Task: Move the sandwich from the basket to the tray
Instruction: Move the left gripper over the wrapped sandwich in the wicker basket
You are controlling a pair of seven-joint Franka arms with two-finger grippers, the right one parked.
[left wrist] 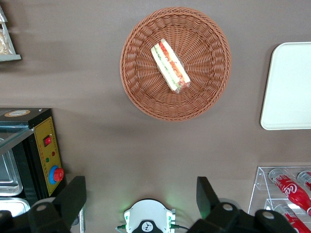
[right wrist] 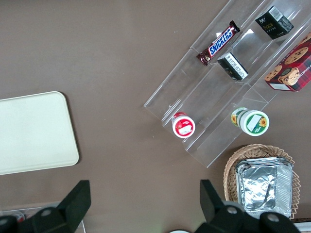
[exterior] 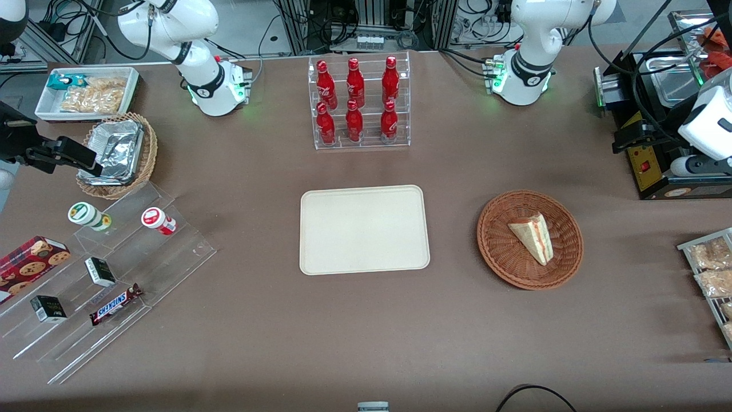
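Front view: one sandwich (exterior: pixel 533 237) lying in one basket (exterior: pixel 503 252), inside the rim. One tray (exterior: pixel 364 229) well apart, toward parked arm's end, bare table (exterior: pixel 452 320) between. Six red bottles (exterior: pixel 355 98) racked farther from camera. Gripper (left wrist: pixel 141 201) high above table, near arm's base; fingers (left wrist: pixel 206 194) spread wide, holding nothing.

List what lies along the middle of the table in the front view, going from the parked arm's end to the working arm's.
Clear acrylic stepped stand → flat cream rectangular tray → round reddish-brown wicker basket holding the triangular white-bread sandwich. The open left gripper is raised, away from the basket.
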